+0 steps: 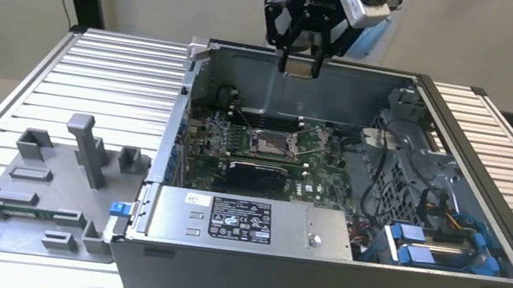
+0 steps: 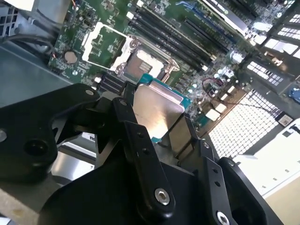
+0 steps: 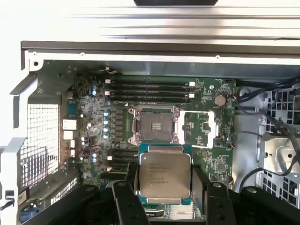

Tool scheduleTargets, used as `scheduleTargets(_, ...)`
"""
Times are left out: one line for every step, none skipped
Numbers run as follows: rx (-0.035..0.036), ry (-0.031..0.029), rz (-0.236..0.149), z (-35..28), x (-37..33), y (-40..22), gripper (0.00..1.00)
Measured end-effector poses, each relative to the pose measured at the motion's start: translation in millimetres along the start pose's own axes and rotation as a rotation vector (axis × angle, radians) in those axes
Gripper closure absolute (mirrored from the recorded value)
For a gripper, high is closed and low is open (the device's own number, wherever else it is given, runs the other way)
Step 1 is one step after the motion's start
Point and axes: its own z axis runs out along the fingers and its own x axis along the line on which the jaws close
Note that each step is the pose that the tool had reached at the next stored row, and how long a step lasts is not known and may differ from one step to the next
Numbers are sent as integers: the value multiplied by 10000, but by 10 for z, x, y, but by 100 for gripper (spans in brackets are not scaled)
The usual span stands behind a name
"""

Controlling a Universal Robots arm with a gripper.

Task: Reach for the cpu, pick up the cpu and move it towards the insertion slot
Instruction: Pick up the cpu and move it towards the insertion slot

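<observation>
My gripper (image 1: 301, 60) hangs above the back wall of the open computer case, shut on the cpu (image 1: 299, 67). In both wrist views the cpu (image 3: 165, 176) (image 2: 157, 112) is a flat silvery square with a teal edge, clamped between two black fingers (image 3: 123, 199) (image 2: 131, 126). The insertion slot (image 1: 270, 144) lies below on the green motherboard, its silver frame swung open and its dark centre (image 3: 155, 125) (image 2: 144, 64) bare. The cpu sits well above the slot and apart from it.
The case walls (image 1: 307, 90) surround the board. A power supply box (image 1: 244, 222), cables (image 1: 396, 174) and blue drive brackets (image 1: 425, 248) crowd the near and right parts. A grey fixture plate with upright blocks (image 1: 54, 189) rests on the slatted table at the exterior view's left.
</observation>
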Motion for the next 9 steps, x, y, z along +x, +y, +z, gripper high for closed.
scheduleTargets(-1,0,8,2,0,19,100)
scheduleTargets(0,0,16,4,0,38,100)
scheduleTargets(1,0,25,6,0,55,100)
scheduleTargets(0,-1,33,9,1,70,100)
scheduleTargets(1,0,44,11,3,77,100)
scheduleTargets(-1,-2,66,14,8,79,100)
scheduleTargets(0,-2,85,15,14,79,100)
scheduleTargets(-2,-3,104,18,22,81,100)
scheduleTargets(0,-4,119,20,33,86,100)
